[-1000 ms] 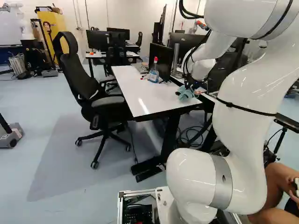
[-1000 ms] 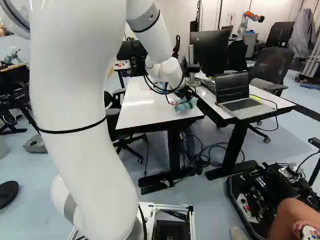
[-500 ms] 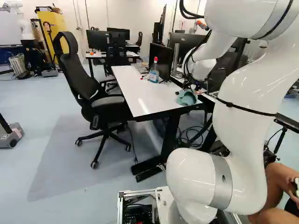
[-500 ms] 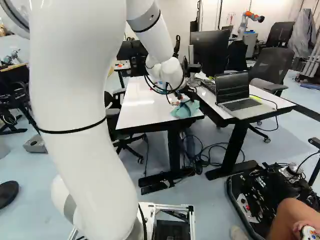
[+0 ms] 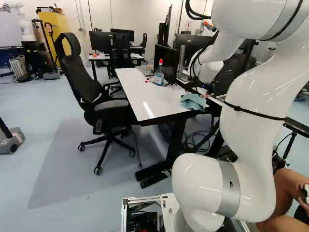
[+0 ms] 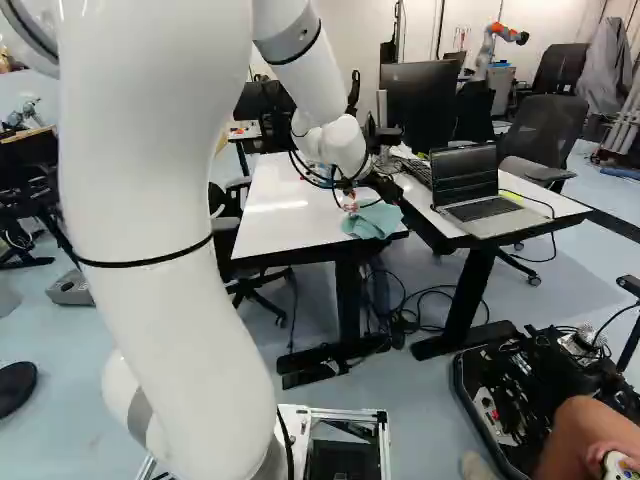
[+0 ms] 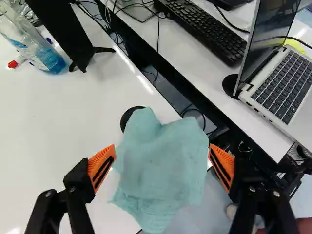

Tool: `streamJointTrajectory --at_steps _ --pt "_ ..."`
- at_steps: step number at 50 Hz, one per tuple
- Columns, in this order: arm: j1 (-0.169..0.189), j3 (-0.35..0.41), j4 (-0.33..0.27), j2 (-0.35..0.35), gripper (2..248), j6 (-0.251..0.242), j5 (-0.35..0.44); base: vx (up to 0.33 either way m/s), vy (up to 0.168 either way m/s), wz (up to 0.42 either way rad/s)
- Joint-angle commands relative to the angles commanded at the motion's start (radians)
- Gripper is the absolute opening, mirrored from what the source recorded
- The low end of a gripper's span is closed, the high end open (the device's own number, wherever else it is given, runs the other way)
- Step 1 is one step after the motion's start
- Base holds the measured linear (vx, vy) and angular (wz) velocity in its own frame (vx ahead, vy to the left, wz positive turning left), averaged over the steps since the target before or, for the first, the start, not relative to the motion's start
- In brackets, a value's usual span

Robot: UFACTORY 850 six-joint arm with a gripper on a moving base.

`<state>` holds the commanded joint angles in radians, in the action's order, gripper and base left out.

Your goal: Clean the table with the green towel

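The claw [image 7: 162, 156] stands wide apart, gripping nothing, its fingers flanking the green towel [image 7: 163, 168], presumably for a pinch. Read as a clock in the left base view, the table [image 5: 145, 99] bears the towel toward four o'clock; the bottle [image 5: 159, 77], near twelve, probably leaves wiping room.

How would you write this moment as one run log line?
tool: open | towel: ungripped, at table edge | bottle: upright on table
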<state>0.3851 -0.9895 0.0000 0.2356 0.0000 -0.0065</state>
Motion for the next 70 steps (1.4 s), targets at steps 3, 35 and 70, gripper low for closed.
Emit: streamJointTrajectory --at_steps 3,35,70 --pt "0.0 0.0 0.0 0.0 247 0.0 0.0 0.0 0.0 0.0" --pt "-0.007 0.015 0.0 -0.009 247 0.0 0.015 0.0 0.0 0.0" --pt "-0.064 0.15 0.0 -0.085 247 0.0 0.146 0.0 0.0 0.0"
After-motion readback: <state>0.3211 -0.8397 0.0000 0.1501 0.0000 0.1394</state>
